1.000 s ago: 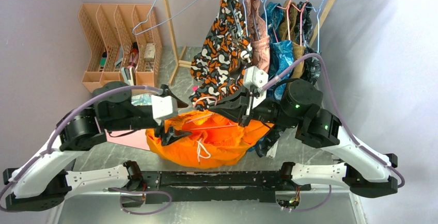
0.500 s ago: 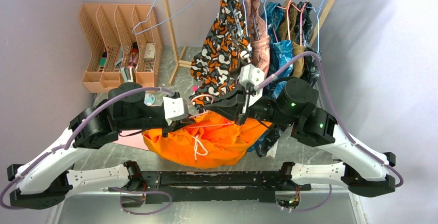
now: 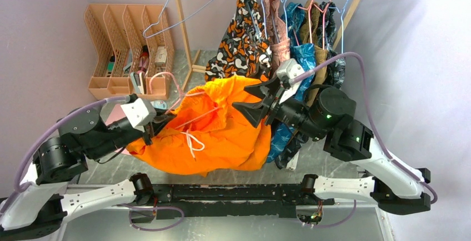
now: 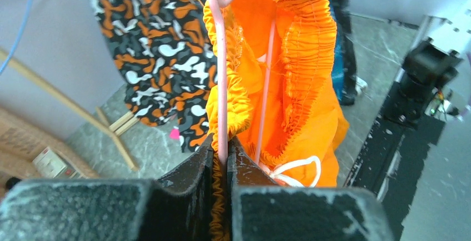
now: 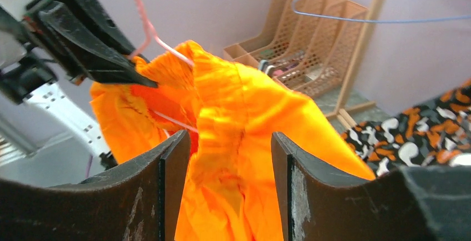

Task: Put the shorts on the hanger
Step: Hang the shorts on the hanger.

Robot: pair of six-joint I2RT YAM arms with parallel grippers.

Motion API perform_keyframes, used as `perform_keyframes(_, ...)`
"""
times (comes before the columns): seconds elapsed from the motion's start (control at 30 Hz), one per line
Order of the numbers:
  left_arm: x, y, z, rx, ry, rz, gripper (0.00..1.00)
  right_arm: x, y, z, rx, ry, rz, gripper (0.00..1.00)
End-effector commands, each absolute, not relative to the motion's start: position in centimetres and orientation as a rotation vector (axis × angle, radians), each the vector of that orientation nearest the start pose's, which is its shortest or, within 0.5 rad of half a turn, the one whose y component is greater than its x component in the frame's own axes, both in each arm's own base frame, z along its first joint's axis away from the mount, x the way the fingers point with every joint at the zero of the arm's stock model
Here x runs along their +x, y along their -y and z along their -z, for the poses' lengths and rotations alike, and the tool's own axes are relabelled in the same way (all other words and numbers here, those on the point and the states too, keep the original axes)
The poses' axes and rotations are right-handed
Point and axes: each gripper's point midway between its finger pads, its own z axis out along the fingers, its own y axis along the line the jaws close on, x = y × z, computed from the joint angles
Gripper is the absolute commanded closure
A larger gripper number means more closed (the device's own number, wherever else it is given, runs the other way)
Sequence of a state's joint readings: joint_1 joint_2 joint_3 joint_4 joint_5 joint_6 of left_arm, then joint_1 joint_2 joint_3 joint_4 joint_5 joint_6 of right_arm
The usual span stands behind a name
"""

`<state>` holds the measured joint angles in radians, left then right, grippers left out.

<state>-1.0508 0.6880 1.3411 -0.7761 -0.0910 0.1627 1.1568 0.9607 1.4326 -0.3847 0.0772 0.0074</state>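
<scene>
Shorts (image 3: 222,135), bright orange, drape bunched over thin pink hanger (image 4: 222,85).

Orange shorts (image 3: 222,132) on the pink hanger (image 3: 164,74) are blocking the frame's centre; hanging garments (image 3: 244,44) are crowding the upper middle; grey tabletop (image 3: 180,66) is lying open beside the organiser (image 3: 125,35), upper left.

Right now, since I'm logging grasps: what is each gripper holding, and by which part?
The left gripper pinches the hanger wire with the shorts waistband; the right gripper is open, holding nothing.
</scene>
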Motion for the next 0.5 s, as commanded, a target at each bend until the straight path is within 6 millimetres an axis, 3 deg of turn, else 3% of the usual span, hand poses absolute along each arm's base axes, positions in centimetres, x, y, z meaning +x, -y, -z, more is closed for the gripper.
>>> perform_keyframes(0.0, 14.8, 15.5, -42.2, 0.716, -1.495, 0.503, 0.93, 16.1, -26.0, -46.2, -0.610, -1.433, -0.780, 0.41)
perform_keyframes(0.47, 16.7, 15.9, -41.4, 0.639, -1.604, 0.432, 0.93, 20.6, -30.6, -41.2, -0.484, -1.617, -0.661, 0.39)
